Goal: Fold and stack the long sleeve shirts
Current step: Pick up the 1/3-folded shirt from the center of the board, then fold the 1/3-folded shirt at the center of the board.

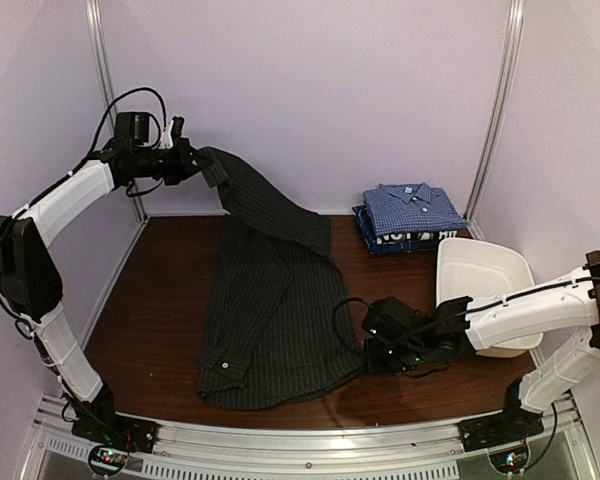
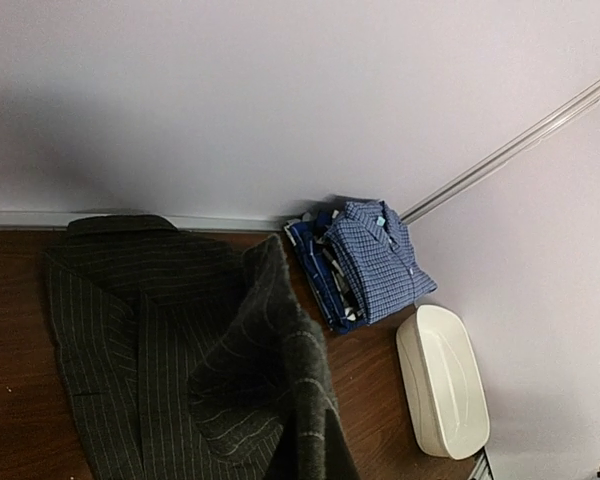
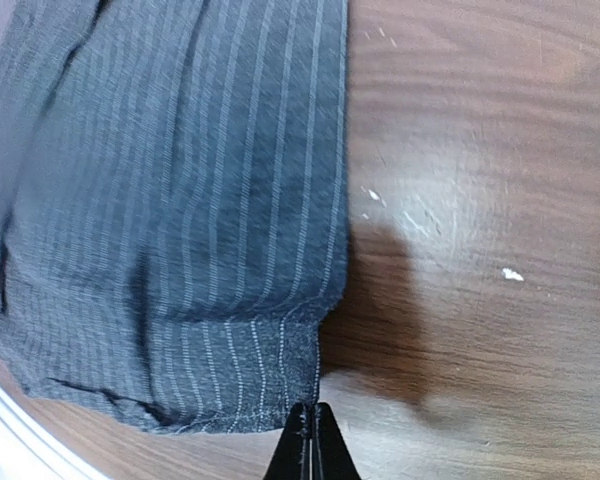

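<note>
The dark charcoal pinstriped shirt (image 1: 275,310) lies spread on the brown table. My left gripper (image 1: 202,160) is shut on one part of it and holds it high at the back left; the cloth hangs down in the left wrist view (image 2: 280,400) and hides the fingers. My right gripper (image 1: 365,355) is low at the shirt's near right hem, shut on its edge (image 3: 313,415). The blue checked shirt (image 1: 412,207) lies folded on the navy shirt with white lettering (image 1: 405,238) at the back right; both also show in the left wrist view (image 2: 375,255).
A white oblong plastic tub (image 1: 483,285) stands at the right, just above my right arm; it also shows in the left wrist view (image 2: 442,380). Pale walls and metal corner posts (image 1: 497,110) enclose the table. A metal rail (image 1: 310,440) runs along the near edge.
</note>
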Motion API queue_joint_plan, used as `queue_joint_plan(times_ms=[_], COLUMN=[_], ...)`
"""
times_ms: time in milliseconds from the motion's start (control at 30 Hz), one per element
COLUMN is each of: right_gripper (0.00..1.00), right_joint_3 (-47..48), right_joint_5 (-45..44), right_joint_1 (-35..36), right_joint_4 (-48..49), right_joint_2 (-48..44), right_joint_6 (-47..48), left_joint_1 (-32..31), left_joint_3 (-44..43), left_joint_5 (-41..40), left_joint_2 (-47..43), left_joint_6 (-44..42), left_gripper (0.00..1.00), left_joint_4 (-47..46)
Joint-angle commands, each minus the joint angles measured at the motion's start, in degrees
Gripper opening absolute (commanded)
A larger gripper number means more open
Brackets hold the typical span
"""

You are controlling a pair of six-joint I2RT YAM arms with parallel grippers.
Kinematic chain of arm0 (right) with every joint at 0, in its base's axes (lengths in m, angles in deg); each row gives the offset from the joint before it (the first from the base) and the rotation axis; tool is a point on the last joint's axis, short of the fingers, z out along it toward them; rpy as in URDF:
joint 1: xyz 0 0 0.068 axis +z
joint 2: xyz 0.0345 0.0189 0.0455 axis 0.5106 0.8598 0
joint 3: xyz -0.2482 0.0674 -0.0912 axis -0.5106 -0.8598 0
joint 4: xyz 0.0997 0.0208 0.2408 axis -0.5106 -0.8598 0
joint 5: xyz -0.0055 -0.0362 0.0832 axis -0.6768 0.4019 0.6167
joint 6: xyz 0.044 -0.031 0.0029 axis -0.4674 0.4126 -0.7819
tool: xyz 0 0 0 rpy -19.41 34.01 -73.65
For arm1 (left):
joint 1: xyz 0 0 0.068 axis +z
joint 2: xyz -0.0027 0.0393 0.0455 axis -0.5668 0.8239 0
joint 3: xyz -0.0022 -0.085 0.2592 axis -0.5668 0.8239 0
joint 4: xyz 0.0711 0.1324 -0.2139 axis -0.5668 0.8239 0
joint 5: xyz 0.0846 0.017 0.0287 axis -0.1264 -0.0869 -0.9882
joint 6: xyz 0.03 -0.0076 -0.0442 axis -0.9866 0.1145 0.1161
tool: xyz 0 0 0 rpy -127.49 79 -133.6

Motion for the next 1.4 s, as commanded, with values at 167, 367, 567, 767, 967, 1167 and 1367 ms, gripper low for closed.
queue_joint_plan(times_ms=[167,367,567,767,967,1167,1367], right_gripper=[0.00,0.00,0.00,0.00,0.00,0.00,0.00], right_joint_3=[6.6,10.8,15.1,18.2,18.9,20.0,21.7], right_joint_5=[-1.5,4.4,12.9,17.6,17.9,17.7,19.4], right_joint_1=[3.0,4.3,4.3,4.3,4.2,4.1,3.8], right_joint_4=[2.3,7.0,11.5,12.8,12.5,12.1,12.6], right_joint_2=[-1.3,3.9,12.5,18.0,18.3,18.4,20.2], right_joint_6=[5.8,10.5,13.4,14.6,15.2,16.0,16.9], left_joint_1=[5.0,10.1,14.2,16.0,16.3,16.3,16.3], left_joint_3=[-2.2,1.1,3.8,3.6,1.4,-1.6,-3.5], left_joint_5=[-1.1,-1.4,-1.6,-2.2,-1.7,-0.8,0.3], left_joint_2=[-0.6,-2.8,-3.8,-4.4,-4.2,-3.6,-1.6], left_joint_6=[-2.2,-2.6,-3.6,-4.4,-4.8,-4.5,-3.7], left_gripper=[0.00,0.00,0.00,0.00,0.00,0.00,0.00], left_joint_4=[-0.7,-0.5,-0.4,-0.3,0.2,-0.8,-1.9])
